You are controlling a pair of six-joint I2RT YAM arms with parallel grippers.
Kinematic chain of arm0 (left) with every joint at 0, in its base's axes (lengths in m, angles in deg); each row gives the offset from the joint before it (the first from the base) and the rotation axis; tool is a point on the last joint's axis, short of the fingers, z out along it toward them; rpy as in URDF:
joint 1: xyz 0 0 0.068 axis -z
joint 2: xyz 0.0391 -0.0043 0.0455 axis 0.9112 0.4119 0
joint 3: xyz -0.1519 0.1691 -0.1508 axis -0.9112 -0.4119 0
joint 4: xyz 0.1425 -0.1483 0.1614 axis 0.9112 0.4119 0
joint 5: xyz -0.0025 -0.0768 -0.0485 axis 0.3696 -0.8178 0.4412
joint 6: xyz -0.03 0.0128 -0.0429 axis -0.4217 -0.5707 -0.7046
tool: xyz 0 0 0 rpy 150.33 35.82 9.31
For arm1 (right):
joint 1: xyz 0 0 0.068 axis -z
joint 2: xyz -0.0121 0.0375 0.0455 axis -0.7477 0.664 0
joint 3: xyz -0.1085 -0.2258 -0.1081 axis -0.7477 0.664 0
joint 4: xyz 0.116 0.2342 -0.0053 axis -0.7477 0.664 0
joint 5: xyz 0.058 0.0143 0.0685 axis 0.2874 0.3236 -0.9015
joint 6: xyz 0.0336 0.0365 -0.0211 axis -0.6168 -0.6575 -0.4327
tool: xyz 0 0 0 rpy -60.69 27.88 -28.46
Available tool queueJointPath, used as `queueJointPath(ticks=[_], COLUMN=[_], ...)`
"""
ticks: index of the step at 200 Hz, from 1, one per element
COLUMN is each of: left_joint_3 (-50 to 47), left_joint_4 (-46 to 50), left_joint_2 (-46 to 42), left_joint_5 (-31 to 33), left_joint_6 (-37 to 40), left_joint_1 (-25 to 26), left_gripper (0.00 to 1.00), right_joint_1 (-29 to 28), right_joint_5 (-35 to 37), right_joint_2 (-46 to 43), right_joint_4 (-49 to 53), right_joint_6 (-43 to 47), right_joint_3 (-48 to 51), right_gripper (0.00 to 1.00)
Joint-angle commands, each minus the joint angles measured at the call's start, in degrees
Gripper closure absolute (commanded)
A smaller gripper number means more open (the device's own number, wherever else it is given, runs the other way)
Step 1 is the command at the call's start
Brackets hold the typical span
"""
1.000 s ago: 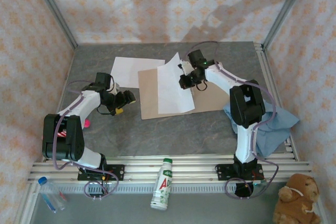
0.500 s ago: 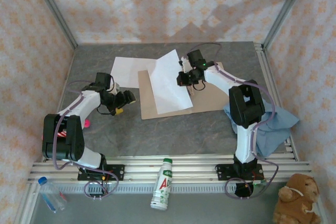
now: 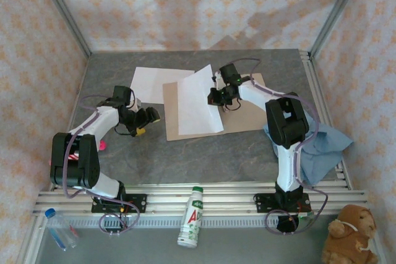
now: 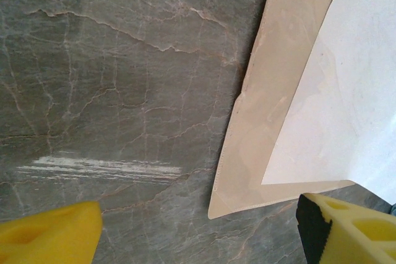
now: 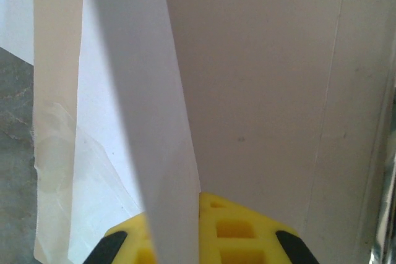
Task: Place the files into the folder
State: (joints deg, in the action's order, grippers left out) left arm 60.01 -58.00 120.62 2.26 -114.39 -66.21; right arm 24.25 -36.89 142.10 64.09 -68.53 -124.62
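Matt cardboard folder (image 3: 247, 119), smooth paper sheet (image 3: 198, 104)

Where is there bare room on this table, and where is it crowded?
Widest free patch: the near strip of the table, between the folder, the left gripper and the blue cloth. A smaller one: the far right corner beyond the folder. Crowded: the middle, where the right gripper holds one sheet over the folder, beside the other sheet.

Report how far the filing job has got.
Done: the flat tan-brown cardboard folder lies open on the table. In hand: the right fingers pinch one thin white paper sheet, its lower part resting on the folder. Left: the second white paper sheet lies on the table beyond the folder, and the left fingers stand open near the folder's corner, empty. Nothing is filed yet.
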Motion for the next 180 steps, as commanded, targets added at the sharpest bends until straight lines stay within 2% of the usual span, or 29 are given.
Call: queueJointPath(ticks=[1,90,180], left_joint_3=[-0.9,-0.9,-0.3], left_joint_4=[-0.5,-0.6,-0.5], left_joint_2=[0.5,0.8,1.7], left_joint_5=[-0.8,-0.9,-0.9], left_joint_6=[1.2,1.2,1.2], left_joint_1=[-0.2,-0.2,-0.1], left_gripper=[0.17,0.17,0.17], right_joint_1=[-0.6,-2.1,-2.7], right_joint_5=[-1.0,-1.3,-2.9], right_joint_2=[-0.1,2.9,4.4], right_joint_4=[-2.4,-3.4,-1.3], right_joint_6=[-3.4,-4.3,0.0], right_joint_3=[1.1,-0.7,-1.8], right_gripper=[1.0,1.0,1.0])
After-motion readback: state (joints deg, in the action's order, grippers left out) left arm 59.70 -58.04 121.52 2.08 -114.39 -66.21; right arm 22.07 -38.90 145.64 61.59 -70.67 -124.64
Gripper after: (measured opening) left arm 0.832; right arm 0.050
